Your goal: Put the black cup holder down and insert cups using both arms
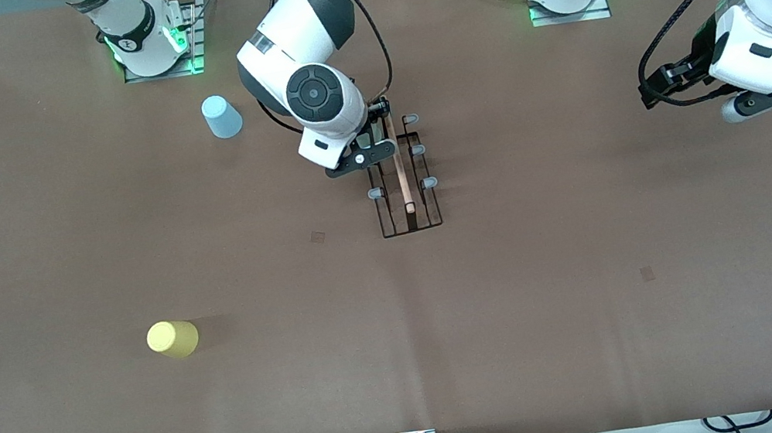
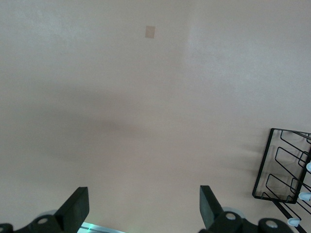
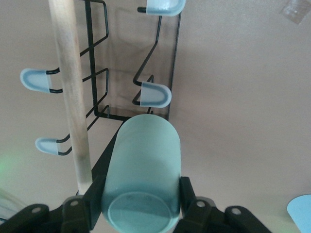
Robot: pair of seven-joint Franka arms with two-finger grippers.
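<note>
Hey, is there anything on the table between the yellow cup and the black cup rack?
No. In the front view, only bare brown table lies between the yellow cup and the black cup rack, apart from a small faint square mark.

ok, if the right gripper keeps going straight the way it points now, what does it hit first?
Probably the thin black wire cup holder. The right gripper, shut on the pale sage green plastic cup, points down at the holder's grey-tipped pegs beside the light wooden rod handle. The gap between cup and peg is unclear.
</note>
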